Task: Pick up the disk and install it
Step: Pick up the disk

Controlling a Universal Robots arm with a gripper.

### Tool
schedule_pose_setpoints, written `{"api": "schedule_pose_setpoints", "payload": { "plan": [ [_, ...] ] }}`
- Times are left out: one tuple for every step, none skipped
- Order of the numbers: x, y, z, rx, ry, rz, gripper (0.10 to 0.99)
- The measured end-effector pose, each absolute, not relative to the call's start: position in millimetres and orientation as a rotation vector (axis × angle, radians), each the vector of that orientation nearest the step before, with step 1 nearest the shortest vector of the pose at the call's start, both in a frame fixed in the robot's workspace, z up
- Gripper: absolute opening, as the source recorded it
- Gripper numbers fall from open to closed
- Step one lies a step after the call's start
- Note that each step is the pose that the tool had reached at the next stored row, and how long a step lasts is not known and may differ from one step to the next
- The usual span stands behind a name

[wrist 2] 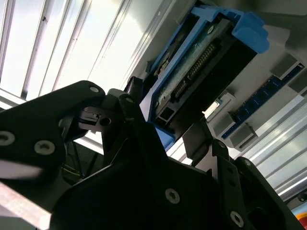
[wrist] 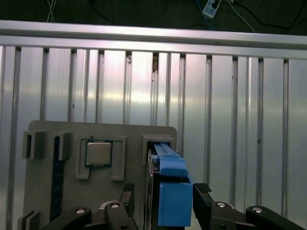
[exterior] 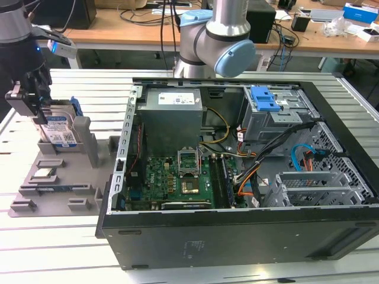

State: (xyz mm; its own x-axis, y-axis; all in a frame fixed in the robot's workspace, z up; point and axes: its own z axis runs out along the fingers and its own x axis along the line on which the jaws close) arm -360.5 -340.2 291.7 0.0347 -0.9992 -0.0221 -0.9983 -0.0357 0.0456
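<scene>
The disk (exterior: 59, 127) stands on edge in a slot of the grey tray (exterior: 65, 198), at nine o'clock from the open computer case (exterior: 237, 236) in the exterior view. The claw (wrist: 164, 191) straddles it from above; whether it grips, I cannot tell. A square chip (exterior: 44, 173) lies in the tray at six o'clock from the disk

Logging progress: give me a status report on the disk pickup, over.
Gripper at the disk. Disk upright in the grey holder, not yet in the computer case. Processor chip sits beside it.
</scene>
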Motion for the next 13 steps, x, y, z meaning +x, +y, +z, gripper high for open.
{"api": "schedule_pose_setpoints", "payload": {
  "plan": [
    [-360.5,-340.3,291.6,2.247,-2.169,-0.074,0.600],
    [-360.5,-340.3,291.6,2.247,-2.169,-0.074,0.600],
    [-360.5,-340.3,291.5,2.247,-2.169,-0.074,0.522],
    [-360.4,-340.3,291.4,2.247,-2.169,-0.074,0.455],
    [-360.4,-340.3,291.3,2.247,-2.169,-0.074,0.396],
    [-360.5,-340.3,291.3,2.247,-2.169,-0.074,0.369],
    [-360.4,-340.3,291.2,2.247,-2.169,-0.074,0.369],
    [-360.4,-340.3,291.2,2.247,-2.169,-0.074,0.369],
    [-360.4,-340.3,291.1,2.247,-2.169,-0.074,0.369],
    [-360.4,-340.3,291.0,2.247,-2.169,-0.074,0.369],
    [-360.4,-340.3,290.9,2.247,-2.169,-0.074,0.369],
    [-360.4,-340.3,290.9,2.247,-2.169,-0.074,0.369],
    [-360.4,-340.3,290.8,2.247,-2.169,-0.074,0.369]
  ]
}}
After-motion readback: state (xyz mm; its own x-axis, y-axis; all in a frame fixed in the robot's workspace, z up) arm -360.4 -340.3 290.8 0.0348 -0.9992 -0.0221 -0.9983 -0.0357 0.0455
